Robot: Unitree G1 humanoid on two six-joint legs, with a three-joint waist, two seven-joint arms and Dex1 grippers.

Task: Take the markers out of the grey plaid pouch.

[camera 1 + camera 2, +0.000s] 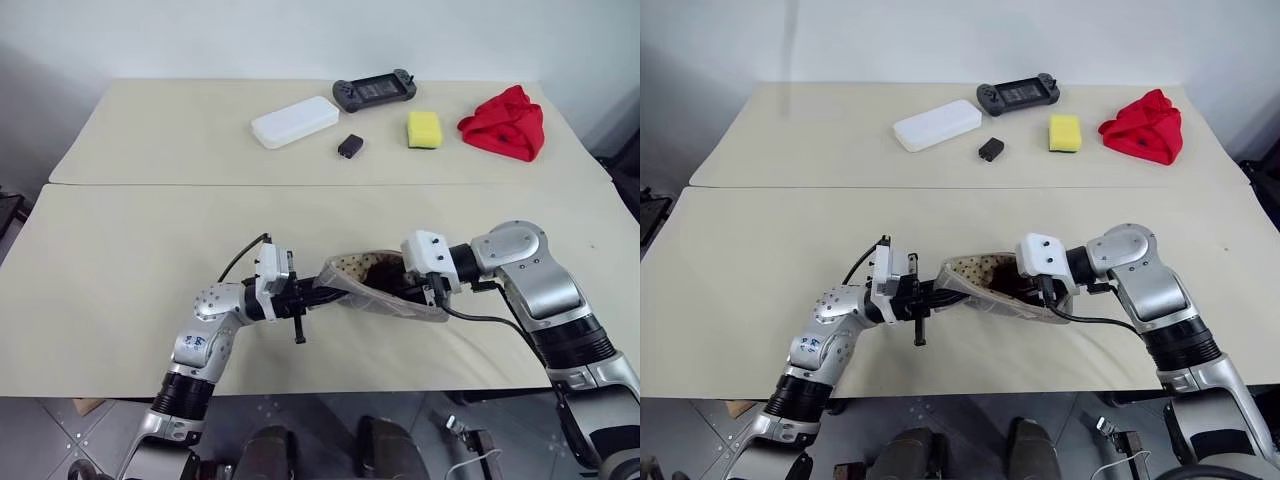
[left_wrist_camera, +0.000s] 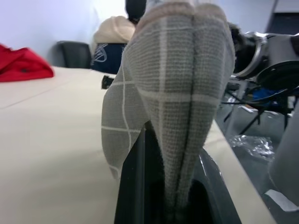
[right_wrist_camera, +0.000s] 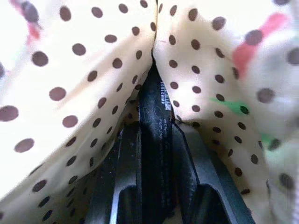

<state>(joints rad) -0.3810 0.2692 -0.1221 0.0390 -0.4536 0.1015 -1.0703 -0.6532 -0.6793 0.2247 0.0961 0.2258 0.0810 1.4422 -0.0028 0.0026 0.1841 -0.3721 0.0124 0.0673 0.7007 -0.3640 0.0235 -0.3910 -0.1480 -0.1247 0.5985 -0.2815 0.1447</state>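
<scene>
**Pouch held open between both hands**

The left hand [image 1: 303, 297] is clamped on one end of the pouch [image 1: 372, 288], which hangs above the counter [image 1: 120, 300], long axis running toward the right hand [image 3: 154, 186]. That hand, inside the dotted lining, pinches a dark marker [image 3: 156, 121] lying along its fingers. Judgement: withdrawal should follow this axis, away from the left hand.

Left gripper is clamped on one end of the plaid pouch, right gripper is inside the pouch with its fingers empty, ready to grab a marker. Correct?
Not quite. The left gripper does pinch the end of the grey plaid pouch, and the right gripper is inside its dotted lining, but the right wrist view shows its fingers already closed on a black marker, not empty.
</scene>
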